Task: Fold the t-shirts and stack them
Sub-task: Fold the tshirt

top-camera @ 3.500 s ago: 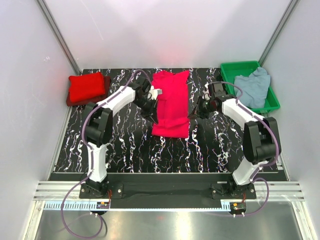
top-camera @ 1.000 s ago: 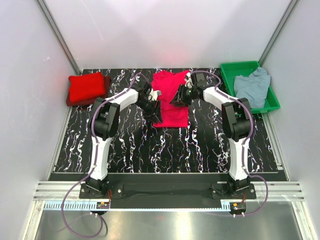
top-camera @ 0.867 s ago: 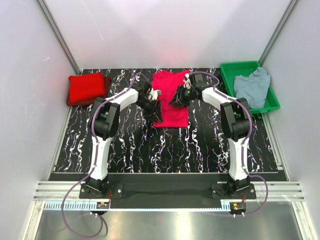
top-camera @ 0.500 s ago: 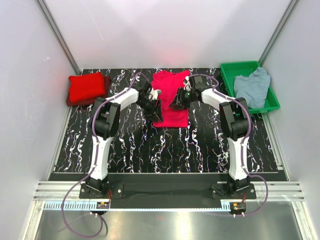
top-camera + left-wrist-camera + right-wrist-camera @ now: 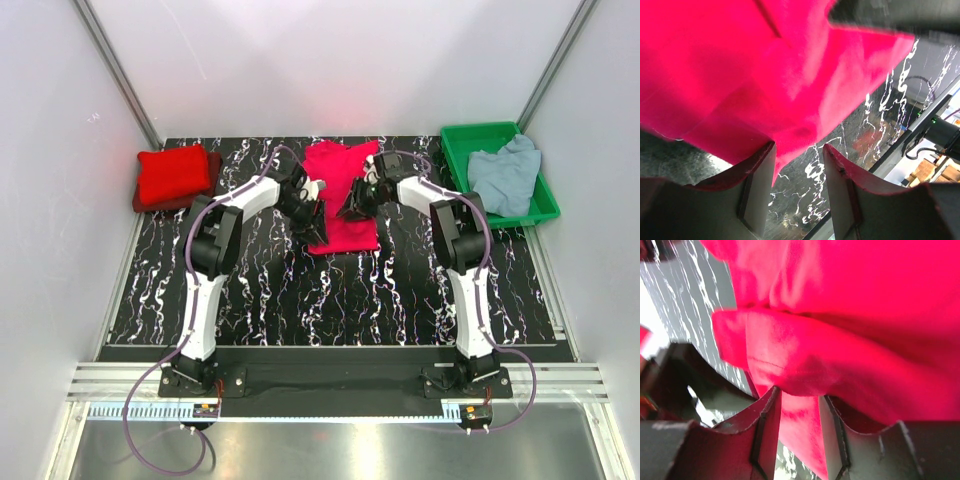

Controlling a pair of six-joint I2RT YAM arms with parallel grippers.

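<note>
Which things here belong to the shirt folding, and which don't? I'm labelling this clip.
Belonging:
crimson cloth t-shirt mid-table, gripped by both pincers
folded red cloth t-shirts at far left
pale grey-blue cloth t-shirt

Lying about:
green plastic tray under the grey-blue shirt
black marbled table

Both claws, left claw (image 5: 312,207) and right claw (image 5: 356,205), meet over the crimson t-shirt (image 5: 342,200) mid-bench (image 5: 260,290) (folded red stack (image 5: 176,176) far left)

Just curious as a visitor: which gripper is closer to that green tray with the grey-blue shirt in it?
Right. The right gripper is on the red t-shirt at mid-table, with bare table between it and the green tray. The left gripper is farther, at that shirt's opposite edge.
</note>
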